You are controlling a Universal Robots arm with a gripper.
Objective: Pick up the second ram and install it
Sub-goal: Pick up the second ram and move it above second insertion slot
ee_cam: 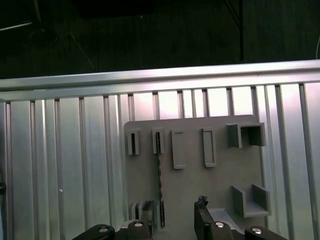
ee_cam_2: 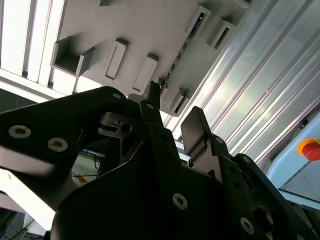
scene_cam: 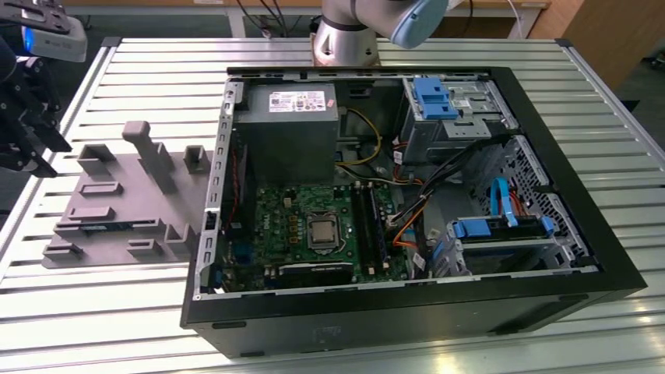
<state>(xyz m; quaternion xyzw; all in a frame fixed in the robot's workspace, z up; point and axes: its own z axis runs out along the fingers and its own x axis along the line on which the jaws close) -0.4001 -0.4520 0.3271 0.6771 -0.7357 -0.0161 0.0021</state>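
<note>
Broadest of all, a slatted metal table (scene_cam: 135, 312), carrying everything else.

On it, lying on its side with the panel off, a black computer case (scene_cam: 416, 312). Inside, toward the far wall, a grey power supply (scene_cam: 286, 128). Below that, a green motherboard (scene_cam: 280, 214) with a square processor socket (scene_cam: 324, 231) near its middle and long black memory slots (scene_cam: 370, 222) just beside the socket, toward the exterior view's right. Further to that side, metal bays with blue drive carriers (scene_cam: 434, 97). Between the bays and the board, orange and black cables (scene_cam: 410, 222).

At the exterior view's left of the case, and just beside it, a flat grey fixture plate (scene_cam: 114, 175) with raised blocks, open-ended pockets and a row of narrow rectangular slots, seen from above in both wrist views (ee_cam: 200, 190) (ee_cam_2: 140, 30). Most pockets bare and grey.

At the exterior view's left edge, beyond the plate, the black gripper (scene_cam: 36, 148). Jaws spread apart with clear space between them and nothing held, seen in the first wrist view (ee_cam: 174, 220) and the second wrist view (ee_cam_2: 172, 112).

Smallest, the second ram (ee_cam: 159, 172): standing on its long edge in the fixture plate, one end at a narrow slot, the other at a small holder near the jaws. Thin, dark, straight, with a faint speckled pattern along its top edge. In the second wrist view, a slim dark line (ee_cam_2: 182, 47) across the grey plate. In the exterior view, a short dark strip with a bluish tint (scene_cam: 104, 227) near the plate's front. Untouched by the jaws.
</note>
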